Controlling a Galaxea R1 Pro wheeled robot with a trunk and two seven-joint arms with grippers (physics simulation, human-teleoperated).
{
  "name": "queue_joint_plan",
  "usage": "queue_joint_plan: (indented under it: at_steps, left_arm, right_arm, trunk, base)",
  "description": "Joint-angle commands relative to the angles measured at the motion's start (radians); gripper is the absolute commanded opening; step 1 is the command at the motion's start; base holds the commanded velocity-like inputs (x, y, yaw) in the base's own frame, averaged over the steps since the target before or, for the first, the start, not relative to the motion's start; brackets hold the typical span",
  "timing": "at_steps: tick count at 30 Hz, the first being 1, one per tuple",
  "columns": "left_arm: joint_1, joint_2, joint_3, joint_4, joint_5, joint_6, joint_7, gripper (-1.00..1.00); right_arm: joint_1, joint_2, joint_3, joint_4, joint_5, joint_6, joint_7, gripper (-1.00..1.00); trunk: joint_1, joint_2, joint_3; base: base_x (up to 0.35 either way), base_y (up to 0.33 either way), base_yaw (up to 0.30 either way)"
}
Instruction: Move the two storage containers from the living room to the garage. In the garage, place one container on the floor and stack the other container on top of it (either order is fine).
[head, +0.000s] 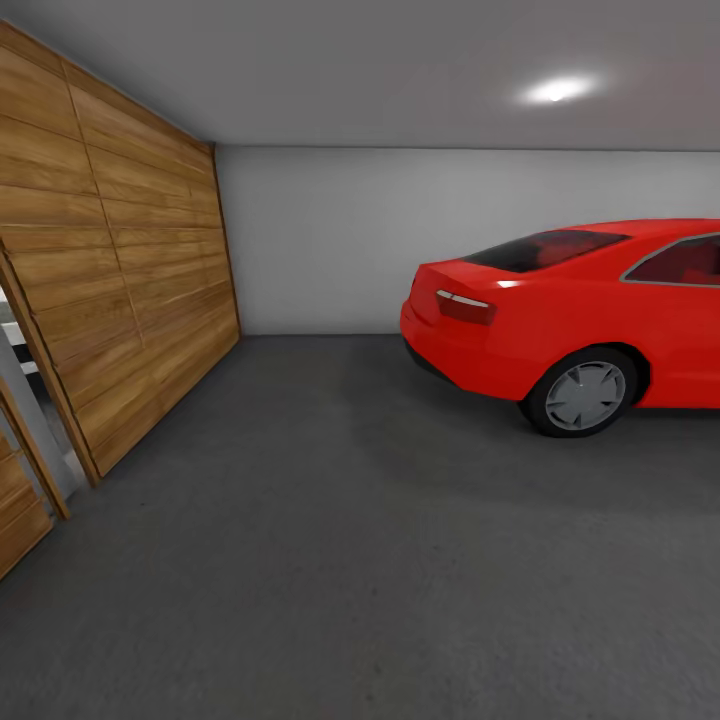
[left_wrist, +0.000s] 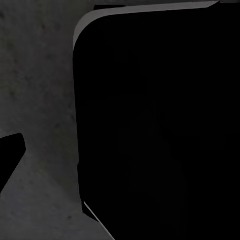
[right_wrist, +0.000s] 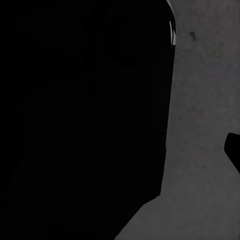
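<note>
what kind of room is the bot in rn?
A garage, by the look of it: a red car parked on the right, a dark grey concrete floor, and a big slatted wooden door on the left against plain white walls.

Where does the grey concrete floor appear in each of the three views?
Head view: concrete floor covers the lower half, beneath the red car.
Left wrist view: a grey speckled strip beside a black shape.
Right wrist view: a grey strip beside a black shape.
Shared landmark: the floor itself.
</note>
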Motion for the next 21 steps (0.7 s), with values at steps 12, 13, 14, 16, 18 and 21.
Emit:
queue_joint_plan:
  at_steps: [12, 13, 14, 16, 18, 21]
  left_arm:
    - [0.0, 0.0, -0.001, -0.001, 0.0, -0.003, 0.0, 1.0]
    - [0.0, 0.0, 0.0, -0.001, 0.0, -0.003, 0.0, 1.0]
    - [0.0, 0.0, 0.0, -0.001, 0.0, -0.003, 0.0, 1.0]
    - [0.0, 0.0, 0.001, -0.001, 0.0, -0.003, 0.0, 1.0]
    - [0.0, 0.0, 0.001, -0.001, 0.0, -0.003, 0.0, 1.0]
    - [0.0, 0.0, 0.0, -0.001, 0.0, -0.003, 0.0, 1.0]
  right_arm:
    - [0.0, -0.002, -0.002, 0.001, -0.002, -0.049, 0.0, 1.0]
    - [0.0, -0.002, -0.002, 0.001, -0.002, -0.05, 0.0, 1.0]
    - [0.0, -0.002, -0.002, 0.001, -0.002, -0.05, 0.0, 1.0]
    - [0.0, -0.002, -0.002, 0.001, -0.002, -0.052, 0.0, 1.0]
    - [0.0, -0.002, -0.002, 0.001, -0.002, -0.052, 0.0, 1.0]
    - [0.0, -0.002, -0.002, 0.001, -0.002, -0.052, 0.0, 1.0]
  trunk:
    - [0.0, 0.0, -0.001]
    - [0.0, 0.0, -0.001]
    - [0.0, 0.0, -0.001]
    - [0.0, 0.0, -0.001]
    - [0.0, 0.0, -0.001]
    - [0.0, 0.0, -0.001]
  base:
    - [0.0, 0.0, -0.165]
    - [0.0, 0.0, -0.247]
    - [0.0, 0.0, -0.248]
    - [0.0, 0.0, -0.249]
    - [0.0, 0.0, -0.25]
    - [0.0, 0.0, -0.251]
